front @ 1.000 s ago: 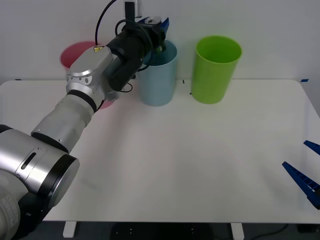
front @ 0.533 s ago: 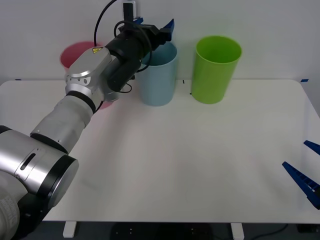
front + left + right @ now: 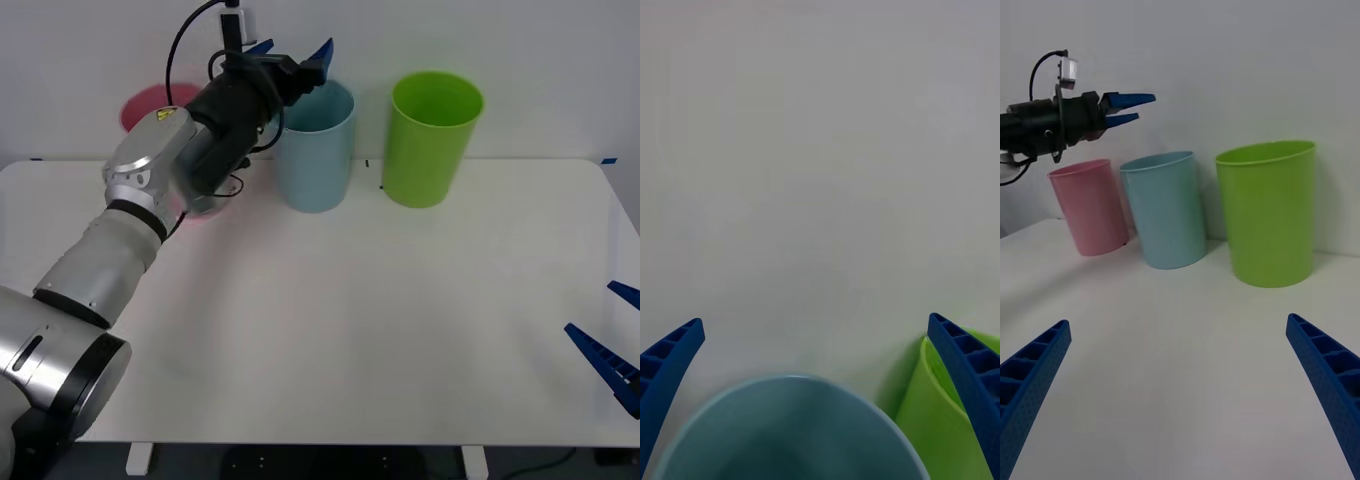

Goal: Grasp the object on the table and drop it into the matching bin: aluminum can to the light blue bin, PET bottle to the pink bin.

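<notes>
Above the light blue bin (image 3: 316, 145) my left gripper (image 3: 291, 52) hangs with jaws spread wide and empty, right for a drop. I can't spot the can; I'd guess it's inside. My right gripper (image 3: 612, 350) waits open over the table (image 3: 400, 320) edge.

Looks like a robotics lab test bench: wide, flat, plain white tabletop (image 3: 400, 320) against a bare white wall (image 3: 520, 50). Three tall round plastic bins, pink (image 3: 1088, 206), pale blue (image 3: 315, 150) and lime green (image 3: 432, 140), stand in a row at the back edge
</notes>
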